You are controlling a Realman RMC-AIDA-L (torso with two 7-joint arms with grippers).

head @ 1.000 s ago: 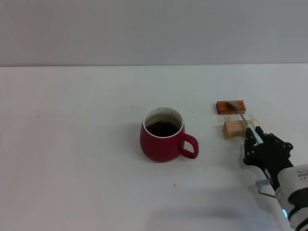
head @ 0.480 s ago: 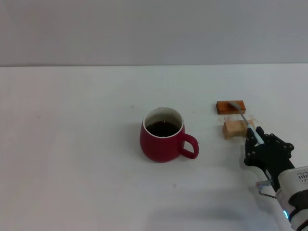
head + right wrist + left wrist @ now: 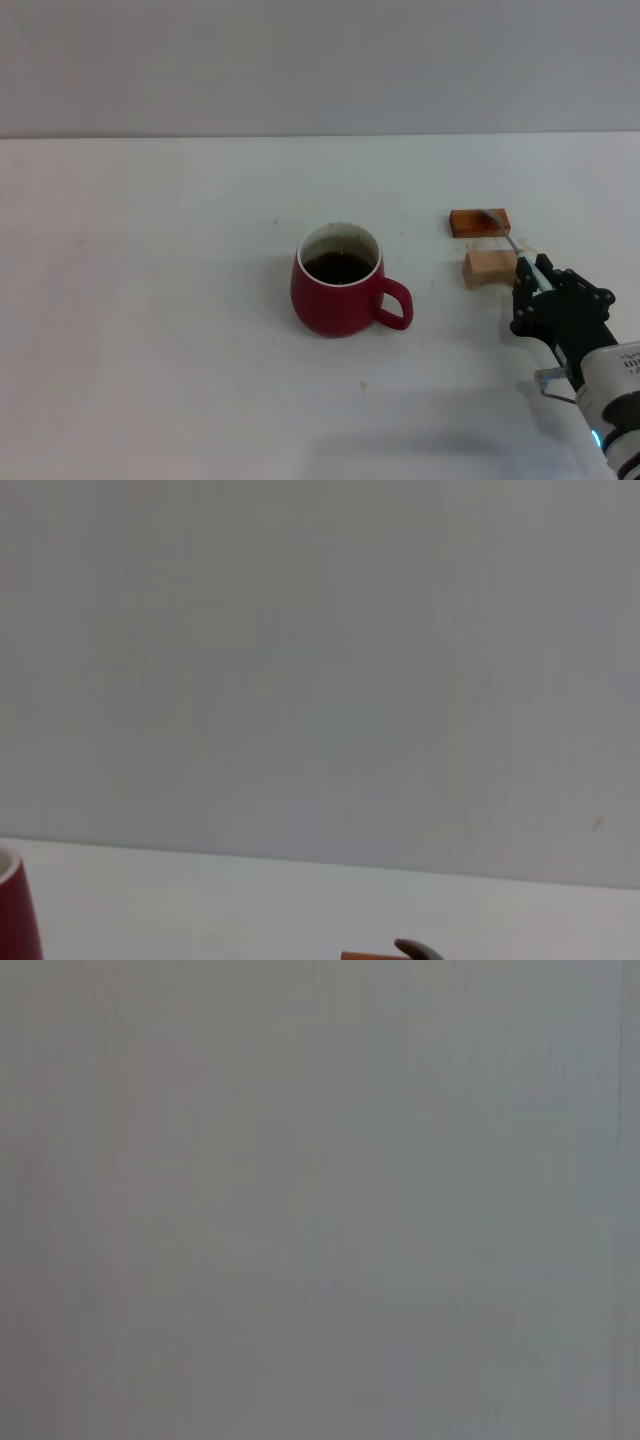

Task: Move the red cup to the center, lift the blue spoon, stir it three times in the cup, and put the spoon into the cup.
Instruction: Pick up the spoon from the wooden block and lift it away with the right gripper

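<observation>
The red cup point(image 3: 340, 290), holding dark liquid, stands upright near the table's middle with its handle turned toward the right arm. Right of it the blue spoon point(image 3: 510, 243) lies slanted, its silver bowl over the far block and its pale handle running back into my right gripper point(image 3: 541, 285). That gripper sits low at the near right, shut on the spoon's handle. The right wrist view catches the cup's edge point(image 3: 14, 912) and the spoon's bowl point(image 3: 418, 949). The left gripper is out of view; its wrist view is plain grey.
An orange-brown block point(image 3: 466, 222) and a pale wooden block point(image 3: 486, 268) sit one behind the other under the spoon, right of the cup. The white table point(image 3: 150, 300) spreads wide to the left and front. A grey wall stands behind.
My right gripper has risen slightly, and the spoon has slid a little with it. The cup has not moved.
</observation>
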